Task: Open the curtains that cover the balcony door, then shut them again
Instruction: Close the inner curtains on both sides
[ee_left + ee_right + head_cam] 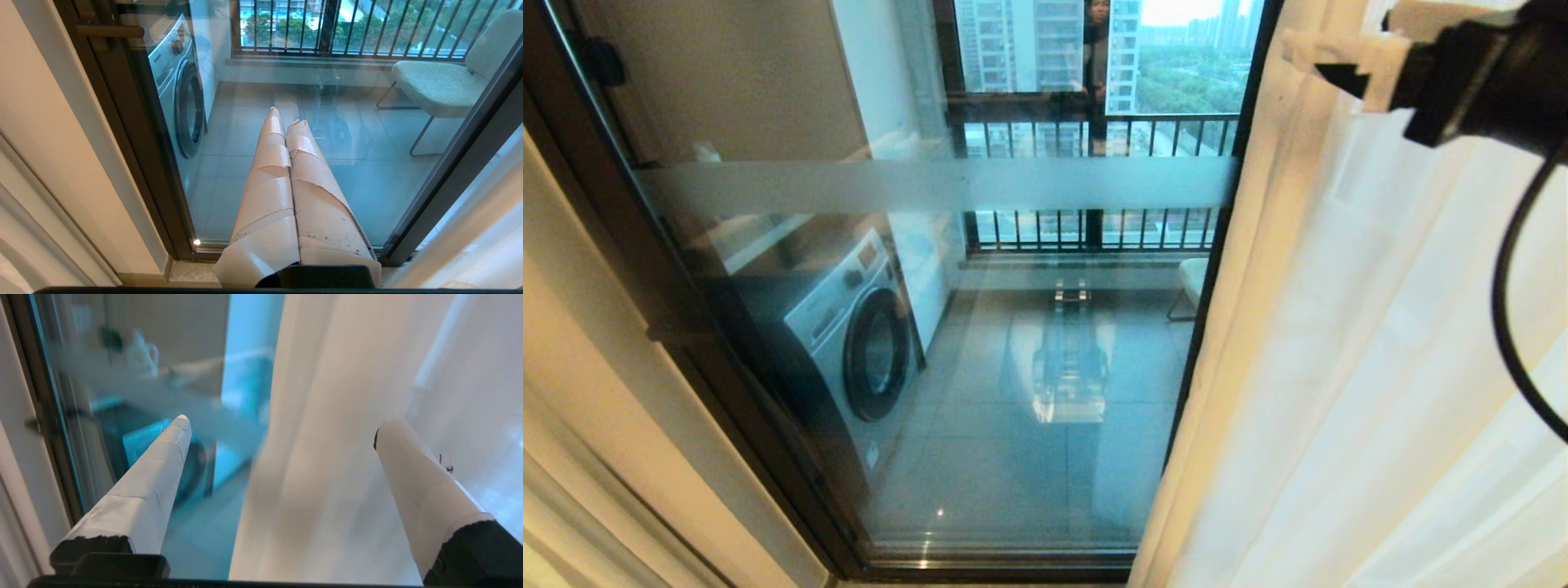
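Curtains (1339, 343), pale pleated fabric, hung at frame right beside the glass balcony door (947, 327); right gripper (282, 433), jaws apart, should straddle the curtain's edge squarely before clamping; left gripper (286, 122) jaws together.

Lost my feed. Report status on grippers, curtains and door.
Right gripper open, raised at the curtains, holding nothing. Left gripper shut, parked low. Curtains bunched right, balcony door glass uncovered. Nothing in the way.

Right gripper (1347, 57): mostly cut off at head view's corner. Washing machine (163, 457): blurred behind glass. Curtains (1339, 367): hems cropped.
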